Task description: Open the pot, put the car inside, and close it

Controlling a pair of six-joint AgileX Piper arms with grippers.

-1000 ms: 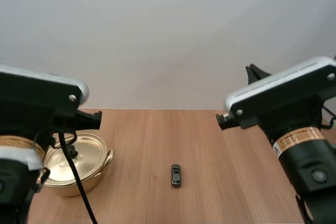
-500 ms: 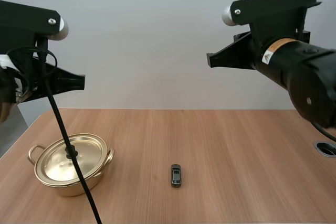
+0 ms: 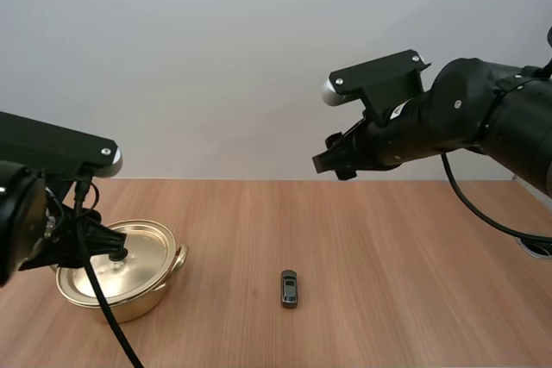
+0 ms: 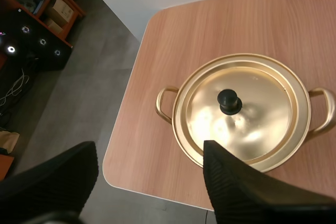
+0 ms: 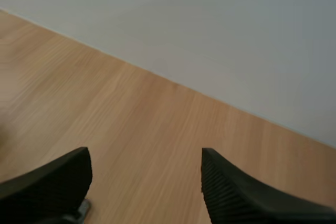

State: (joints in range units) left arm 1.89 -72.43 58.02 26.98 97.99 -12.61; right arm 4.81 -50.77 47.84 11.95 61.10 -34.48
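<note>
A light brown wooden table (image 3: 388,239) with fine grain running lengthwise fills the lower part of the high view. The view from the left wrist shows its rounded corner and thin pale edge. Near its right edge sits a small round metal-rimmed opening (image 3: 538,246), partly cut off. A plain pale grey wall (image 3: 216,58) rises directly behind the table.

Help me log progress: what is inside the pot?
The lid sits closed on the pot, so the inside is hidden. The car lies outside on the table, apart from the pot.
</note>
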